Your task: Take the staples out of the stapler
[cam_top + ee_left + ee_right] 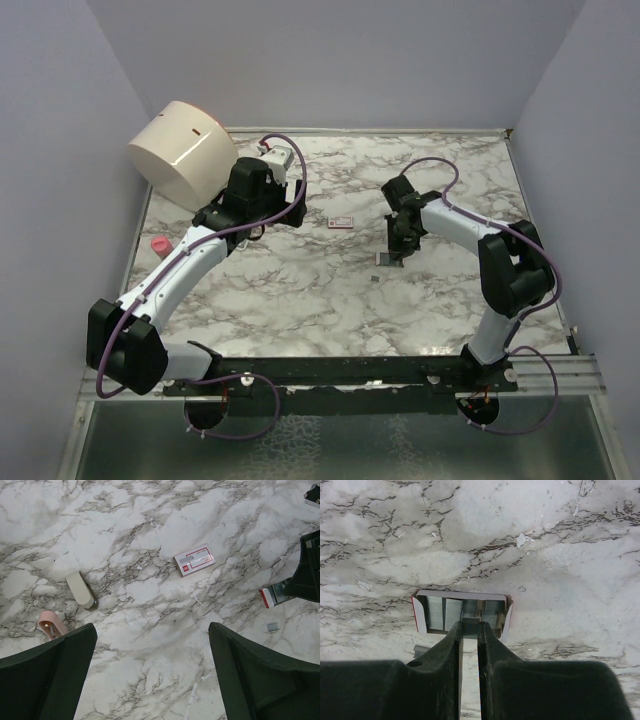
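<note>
The right claw (470,632), nearly closed, appears to pinch a staple strip (470,617) over the open staple box (422,614) on the worktop (545,555). The strip looks light and stiff but likely snaps easily, so it is best held by its flat sides. The left claw (152,632) gapes wide and empty.

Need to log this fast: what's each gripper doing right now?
Left gripper: open, holding nothing.
Right gripper: closed, apparently pinching a staple strip over the staple box.

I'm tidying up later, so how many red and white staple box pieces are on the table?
2. One printed sleeve lies flat mid-table; one open tray with staples sits under the right gripper. The arms may hide more.
</note>
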Controlling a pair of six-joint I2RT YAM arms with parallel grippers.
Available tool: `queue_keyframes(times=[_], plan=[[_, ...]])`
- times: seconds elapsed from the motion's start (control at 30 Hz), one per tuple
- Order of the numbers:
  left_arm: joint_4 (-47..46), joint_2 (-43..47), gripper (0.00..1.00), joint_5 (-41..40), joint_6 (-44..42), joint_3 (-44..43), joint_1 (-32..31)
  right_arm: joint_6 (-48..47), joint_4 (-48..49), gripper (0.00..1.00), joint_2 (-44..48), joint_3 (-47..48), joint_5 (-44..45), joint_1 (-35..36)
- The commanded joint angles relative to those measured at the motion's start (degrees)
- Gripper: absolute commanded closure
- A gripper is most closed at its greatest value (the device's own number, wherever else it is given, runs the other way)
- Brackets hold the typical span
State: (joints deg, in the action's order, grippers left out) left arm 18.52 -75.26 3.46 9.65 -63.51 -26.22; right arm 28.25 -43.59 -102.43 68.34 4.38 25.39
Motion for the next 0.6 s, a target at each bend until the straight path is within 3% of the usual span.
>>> queue_keyframes(times=[0.0,0.57], plan=[[-0.3,0.0,0.02,0.7,-0.3,-0.1,0.2,0.8,-0.1,0.89,-0.7,0.4,1.1,-0.3],[-0.2,0.3,0.02,0.8,-0.4,0.0,0.1,1.3,-0.1,0.86,-1.4,0.3,1.2,-0.3]])
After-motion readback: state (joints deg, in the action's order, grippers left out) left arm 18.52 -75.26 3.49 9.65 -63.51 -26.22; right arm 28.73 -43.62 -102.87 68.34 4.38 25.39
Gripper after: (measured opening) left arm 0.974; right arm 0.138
